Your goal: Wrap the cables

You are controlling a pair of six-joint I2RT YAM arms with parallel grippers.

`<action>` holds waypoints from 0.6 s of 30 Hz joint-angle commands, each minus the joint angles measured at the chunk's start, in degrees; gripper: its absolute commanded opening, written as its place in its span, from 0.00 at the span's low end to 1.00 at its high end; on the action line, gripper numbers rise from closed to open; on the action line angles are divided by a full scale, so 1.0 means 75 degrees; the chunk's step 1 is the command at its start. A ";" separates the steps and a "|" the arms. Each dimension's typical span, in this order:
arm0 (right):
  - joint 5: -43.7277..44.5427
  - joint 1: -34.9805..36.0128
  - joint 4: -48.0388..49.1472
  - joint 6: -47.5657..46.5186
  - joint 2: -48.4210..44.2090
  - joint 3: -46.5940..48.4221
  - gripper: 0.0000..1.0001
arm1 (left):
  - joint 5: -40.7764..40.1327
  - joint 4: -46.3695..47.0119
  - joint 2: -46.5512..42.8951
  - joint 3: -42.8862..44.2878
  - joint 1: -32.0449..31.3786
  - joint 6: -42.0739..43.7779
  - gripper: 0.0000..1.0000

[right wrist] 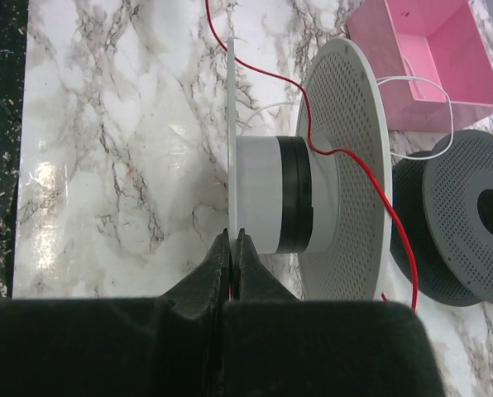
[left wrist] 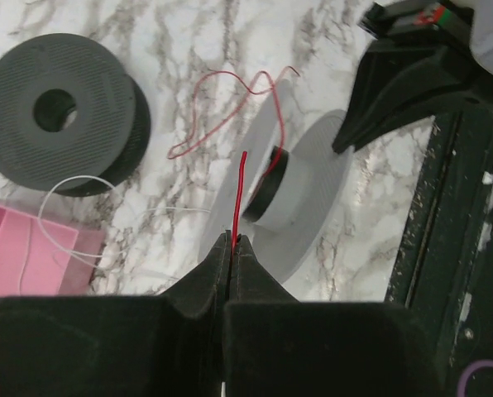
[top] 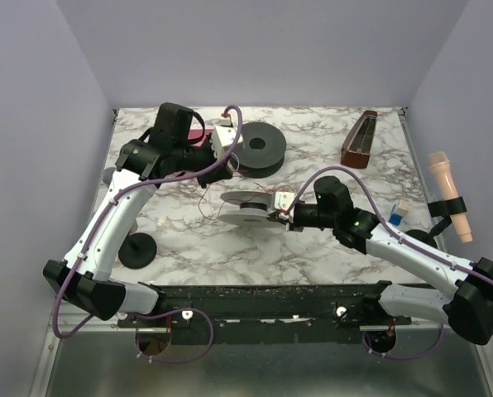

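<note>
The cable is a thin red wire (left wrist: 240,186). My left gripper (left wrist: 232,240) is shut on one end of it. The rest runs in loose loops (left wrist: 217,112) over the marble towards a white spool (left wrist: 308,194). In the top view the left gripper (top: 227,169) is just behind that spool (top: 245,203), with wire loops (top: 207,198) to its left. My right gripper (right wrist: 236,236) is shut on the spool's thin near flange (right wrist: 231,124) and holds the spool on edge. The wire (right wrist: 346,157) crosses the hub (right wrist: 271,194) and far flange (right wrist: 350,165). The right gripper (top: 273,212) sits at mid-table.
A dark grey spool (top: 259,147) lies at the back, also in the wrist views (left wrist: 60,112) (right wrist: 466,219). A pink box (right wrist: 428,58) with a thin white wire (left wrist: 73,207) sits beside it. A brown wedge-shaped object (top: 361,139) stands back right. A peach microphone-shaped object (top: 449,194) is at the right edge.
</note>
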 commanded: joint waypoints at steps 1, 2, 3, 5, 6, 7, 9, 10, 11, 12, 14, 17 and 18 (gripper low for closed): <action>0.0048 0.0084 0.0240 -0.0653 -0.0201 -0.0066 0.01 | 0.0561 -0.1166 -0.0020 -0.0017 -0.0401 0.1112 0.00; 0.0059 0.0084 -0.0061 -0.0606 -0.0283 -0.0019 0.01 | 0.0446 -0.1179 -0.0008 0.0123 -0.0390 0.1056 0.00; 0.0141 0.0072 -0.0099 -0.0351 -0.0423 0.0051 0.01 | -0.0020 -0.1110 0.0003 0.0368 -0.0355 0.0916 0.00; 0.0258 0.0060 -0.0518 -0.0080 -0.0576 0.0320 0.01 | -0.1178 -0.0713 0.0050 0.1245 -0.0168 0.0681 0.00; 0.0282 0.0037 -0.0788 0.0038 -0.0565 0.0507 0.01 | -0.1764 -0.0374 0.0143 0.1702 -0.0016 0.0448 0.00; 0.0270 -0.0010 -0.1092 0.0132 -0.0484 0.0741 0.01 | -0.2223 0.0070 0.0272 0.2507 0.0101 0.0179 0.00; 0.0223 -0.0034 -0.1667 0.0214 -0.0203 0.1140 0.01 | -0.2695 0.0985 0.0600 0.3751 0.0208 -0.0267 0.00; 0.0212 -0.0045 -0.1844 0.0261 -0.0027 0.1269 0.01 | -0.2638 0.1383 0.0833 0.4535 0.0208 -0.0478 0.00; 0.0154 -0.0045 -0.1915 0.0285 0.0125 0.1329 0.01 | -0.2487 0.1631 0.1160 0.5308 0.0208 -0.0735 0.00; 0.0014 -0.0045 -0.1939 0.0227 0.0208 0.1387 0.01 | -0.2439 0.1981 0.1465 0.6198 0.0208 -0.1167 0.00; -0.0349 -0.0045 -0.1928 0.0203 0.0256 0.1411 0.01 | -0.2601 0.2649 0.1994 0.7491 0.0208 -0.1883 0.00; -0.0760 -0.0045 -0.1787 0.0214 0.0162 0.1376 0.01 | -0.3618 0.3448 0.2370 0.8198 0.0208 -0.2016 0.00; -0.0854 -0.0045 -0.1798 0.0191 0.0139 0.1364 0.01 | -0.4156 0.3635 0.2417 0.8164 0.0208 -0.1737 0.00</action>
